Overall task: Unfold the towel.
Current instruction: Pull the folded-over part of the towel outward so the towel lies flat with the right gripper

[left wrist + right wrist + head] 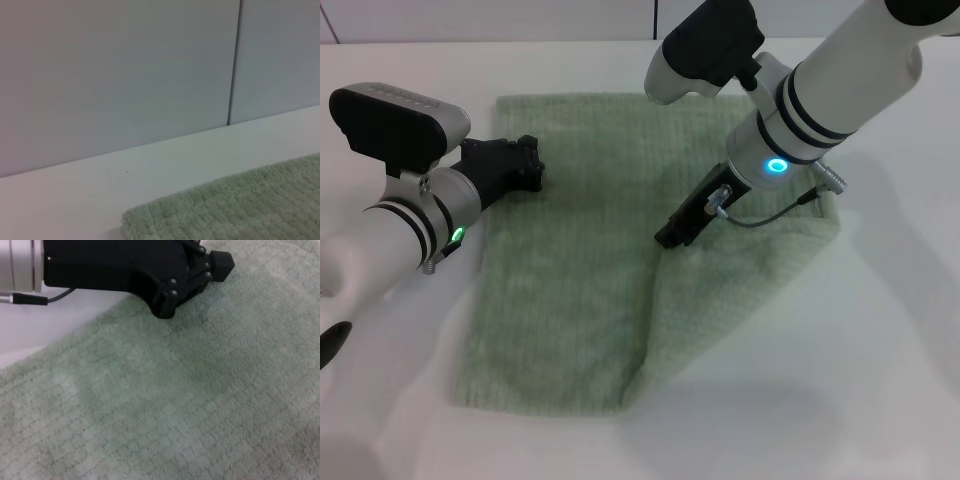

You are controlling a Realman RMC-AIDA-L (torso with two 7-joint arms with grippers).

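Observation:
The pale sage-green towel [570, 280] lies on the white table, its right part folded over as a flap whose edge runs from the middle toward the near edge. My right gripper [672, 235] is at the top of that flap edge, half open and closing on the towel. My left gripper [528, 165] rests over the towel's far left edge, fingers together; it also shows in the right wrist view [220, 264], lying on the cloth [175, 390]. The left wrist view shows a towel corner [225, 210].
The white table [880, 380] surrounds the towel on all sides. A grey panelled wall [125, 75] stands behind the table's far edge. A small dark part of my left arm shows at the near left edge of the head view.

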